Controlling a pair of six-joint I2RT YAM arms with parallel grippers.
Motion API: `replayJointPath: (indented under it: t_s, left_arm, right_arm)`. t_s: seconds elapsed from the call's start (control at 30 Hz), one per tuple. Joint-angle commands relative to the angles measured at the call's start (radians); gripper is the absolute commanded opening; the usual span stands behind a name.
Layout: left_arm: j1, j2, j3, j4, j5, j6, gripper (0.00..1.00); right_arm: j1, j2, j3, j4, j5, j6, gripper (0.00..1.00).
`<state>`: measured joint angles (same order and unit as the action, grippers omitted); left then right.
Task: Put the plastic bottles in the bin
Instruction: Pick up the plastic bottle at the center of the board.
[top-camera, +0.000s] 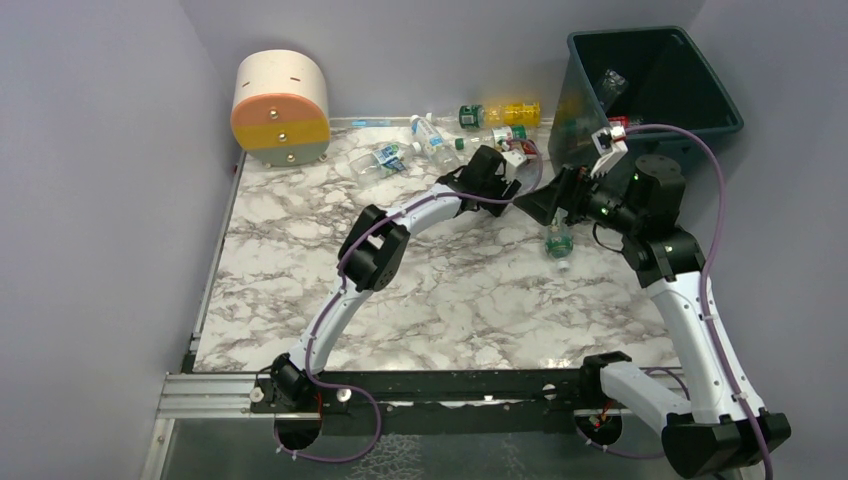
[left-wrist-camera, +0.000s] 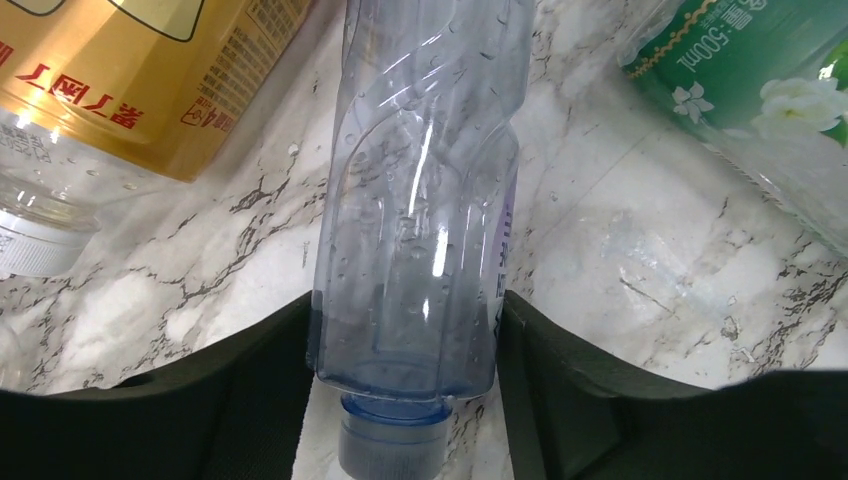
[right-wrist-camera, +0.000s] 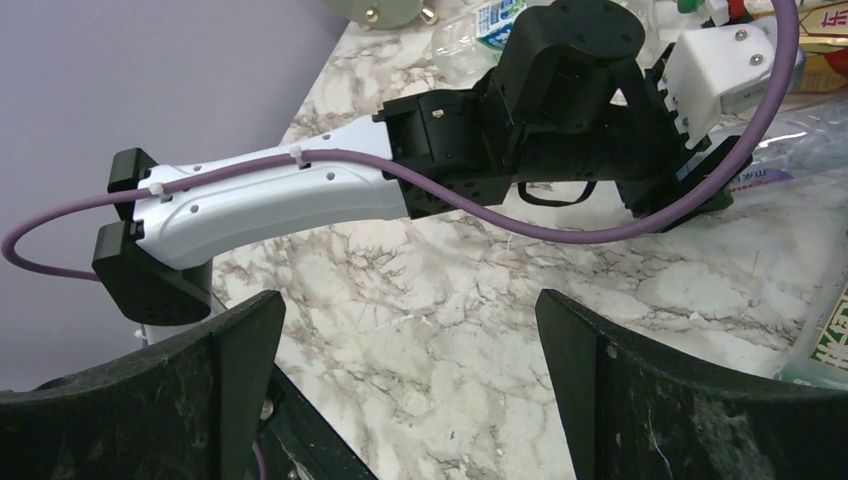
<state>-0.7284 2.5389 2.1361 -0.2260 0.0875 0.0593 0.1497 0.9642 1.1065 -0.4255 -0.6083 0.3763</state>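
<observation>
Black fingers (left-wrist-camera: 200, 400) of the left tool (left-wrist-camera: 405, 305) fill the bottom of the left wrist view, closed against both sides of a clear bottle (left-wrist-camera: 420, 190). It lies on the marble bench (left-wrist-camera: 620, 250) with its blue-grey cap (left-wrist-camera: 390, 445) pointing back toward the wrist. Just beside it on the left lies a gold-labelled bottle (left-wrist-camera: 150, 70), and on the right a green-labelled bottle (left-wrist-camera: 760, 90); neither touches it. From above, the left arm reaches across the bench to the far side, its tool low among the bottles near the back wall, close to the bin's near left corner. The bin (top-camera: 650, 34) stands at the far right corner, tilted, with a crumpled clear bottle (top-camera: 612, 85) and a red-labelled one inside. The right tool (right-wrist-camera: 408, 300) hangs over bare marble with its fingers spread wide and nothing between them; its camera looks at the left arm (right-wrist-camera: 300, 195). A green-labelled bottle (top-camera: 559, 243) lies on the bench just below the right arm's wrist. Further left along the back lie a yellow bottle (top-camera: 505, 113) and two blue-labelled bottles (top-camera: 385, 157), with a round cream, orange and yellow drum (top-camera: 281, 108) in the far left corner.
</observation>
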Motion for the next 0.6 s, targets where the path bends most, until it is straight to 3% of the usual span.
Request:
replayJointPath:
  t_s: [0.0,0.27,0.57]
  left_arm:
    - [-0.003,0.004,0.037,0.024,0.031,-0.023,0.63]
    - [-0.002,-0.056,-0.035,0.037,0.007,-0.033,0.6]
    - [0.01,-0.235,-0.317,0.148,-0.032,-0.076,0.57]
  right_arm:
    - [0.005,0.007,-0.016,0.031,-0.016,-0.003,0.99]
    - [0.004,0.007,-0.029,0.035,-0.01,-0.006,0.99]
    - [0.005,0.015,-0.04,0.049,-0.014,-0.005,0.99]
